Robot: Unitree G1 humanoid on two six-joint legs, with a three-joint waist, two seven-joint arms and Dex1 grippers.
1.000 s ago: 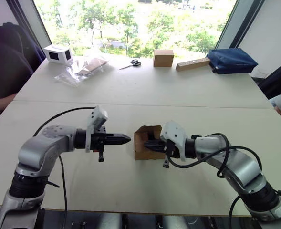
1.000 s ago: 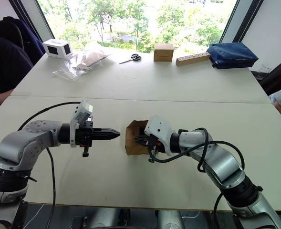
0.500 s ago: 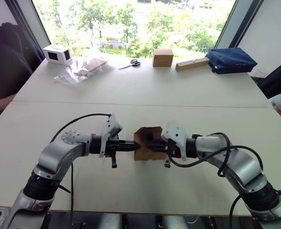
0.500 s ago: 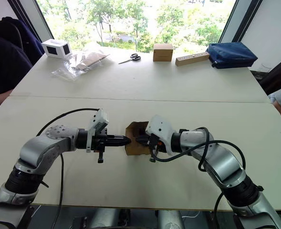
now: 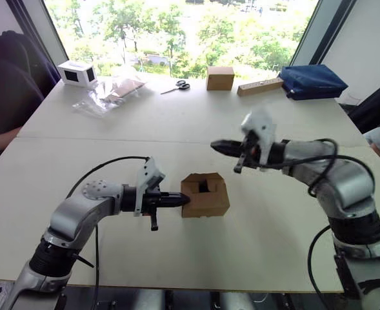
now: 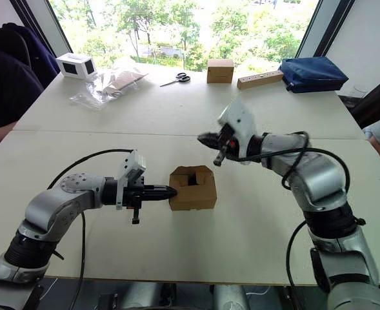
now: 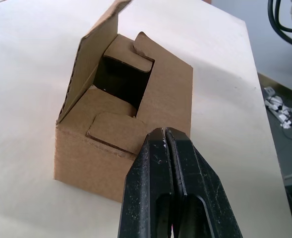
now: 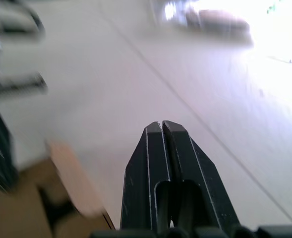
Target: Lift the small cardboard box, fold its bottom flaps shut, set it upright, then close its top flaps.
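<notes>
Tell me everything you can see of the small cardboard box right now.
The small cardboard box is plain brown corrugated cardboard, unprinted, sitting on the white table near its front middle. Its upward end is only partly folded: one long flap stands raised, and tabbed inner flaps lie inward around a dark opening. The left tool, fingers shut, rests its tip against the box's left side. The right tool, also shut, hangs above and behind, clear of the box.

You see the small cardboard box (image 5: 204, 194) on the table (image 5: 177, 123), near its front edge. The left gripper (image 5: 186, 199) touches the box's left side; the right gripper (image 5: 214, 146) hangs behind it, above the table.
</notes>
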